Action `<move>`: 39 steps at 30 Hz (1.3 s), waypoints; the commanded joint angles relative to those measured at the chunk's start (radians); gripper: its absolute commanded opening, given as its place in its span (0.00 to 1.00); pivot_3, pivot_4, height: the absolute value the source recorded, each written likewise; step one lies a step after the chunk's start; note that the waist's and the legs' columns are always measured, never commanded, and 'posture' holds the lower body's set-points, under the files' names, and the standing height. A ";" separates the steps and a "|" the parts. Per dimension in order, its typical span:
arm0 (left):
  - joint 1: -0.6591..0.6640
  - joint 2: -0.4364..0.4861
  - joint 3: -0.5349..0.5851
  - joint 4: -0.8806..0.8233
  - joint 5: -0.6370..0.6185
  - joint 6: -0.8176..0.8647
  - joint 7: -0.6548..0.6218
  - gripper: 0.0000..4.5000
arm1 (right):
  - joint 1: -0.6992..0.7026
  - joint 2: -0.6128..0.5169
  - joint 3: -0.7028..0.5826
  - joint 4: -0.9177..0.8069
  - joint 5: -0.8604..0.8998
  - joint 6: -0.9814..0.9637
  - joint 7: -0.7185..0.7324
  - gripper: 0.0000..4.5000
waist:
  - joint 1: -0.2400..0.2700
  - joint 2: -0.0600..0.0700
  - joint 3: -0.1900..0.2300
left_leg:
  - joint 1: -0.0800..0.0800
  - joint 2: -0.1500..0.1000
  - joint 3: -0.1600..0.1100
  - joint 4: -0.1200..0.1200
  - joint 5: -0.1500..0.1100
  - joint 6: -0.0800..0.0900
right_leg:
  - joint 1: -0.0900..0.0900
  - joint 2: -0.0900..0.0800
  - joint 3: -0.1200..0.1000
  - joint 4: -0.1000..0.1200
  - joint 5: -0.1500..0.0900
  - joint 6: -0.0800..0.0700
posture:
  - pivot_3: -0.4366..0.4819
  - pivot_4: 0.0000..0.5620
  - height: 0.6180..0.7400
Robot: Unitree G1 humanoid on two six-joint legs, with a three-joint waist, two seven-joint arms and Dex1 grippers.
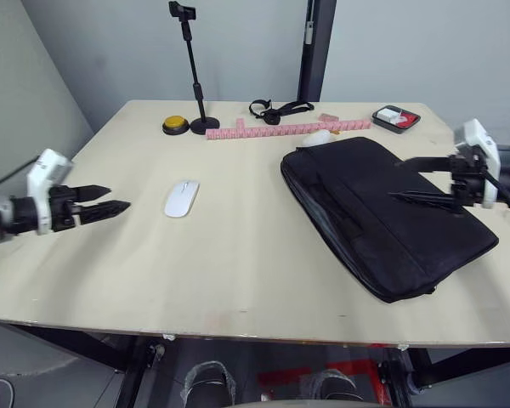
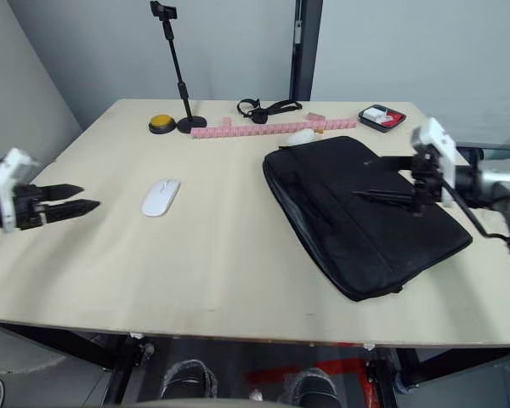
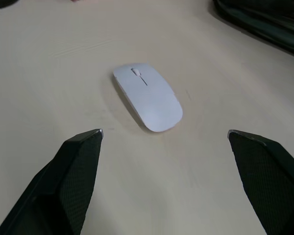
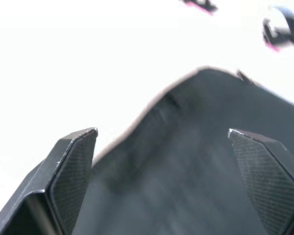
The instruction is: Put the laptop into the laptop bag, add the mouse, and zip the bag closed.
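The black laptop bag [image 1: 365, 212] lies flat on the right half of the table, its handles toward the left. The white mouse [image 1: 181, 199] rests on the bare tabletop left of centre, apart from the bag. My left gripper [image 1: 119, 198] hovers open near the table's left edge, fingers pointing at the mouse [image 3: 147, 95] a short way ahead of it. My right gripper [image 1: 398, 178] is open just over the bag's right part, both fingers clear of the fabric [image 4: 186, 161]. The laptop is out of view.
Along the table's far edge stand a black phone stand [image 1: 193, 72], a yellow button [image 1: 176, 125], a pink strip [image 1: 280, 129], a black strap [image 1: 276, 109] and a red-and-black box [image 1: 396, 118]. A small white object [image 1: 320, 137] lies behind the bag.
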 commanded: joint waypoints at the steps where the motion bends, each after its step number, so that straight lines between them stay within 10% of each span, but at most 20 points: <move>1: -0.077 -0.056 -0.007 -0.025 0.036 0.050 0.158 0.96 | -0.052 0.031 0.046 -0.091 -0.003 0.017 -0.028 1.00 | 0.001 -0.001 0.000 | 0.000 0.000 0.000 0.001 0.000 0.000 | 0.000 0.000 0.000 0.001 0.000 0.000 | 0.48 0.27 1.00; 15: -0.135 -0.431 -0.011 -0.163 0.069 0.192 0.650 0.96 | -0.160 0.140 0.147 -0.149 0.014 0.051 -0.027 1.00 | -0.004 -0.003 -0.001 | -0.003 -0.001 -0.003 0.004 0.000 0.000 | 0.001 0.000 -0.001 0.001 0.000 0.000 | 0.48 0.27 1.00; 39: -0.276 -0.504 -0.101 0.182 0.205 -0.027 0.647 0.96 | -0.155 0.149 0.121 -0.235 0.049 0.112 -0.080 1.00 | 0.006 -0.003 -0.001 | -0.003 -0.001 -0.003 0.004 0.000 0.000 | 0.001 -0.001 -0.001 0.000 0.000 0.000 | 0.48 0.27 1.00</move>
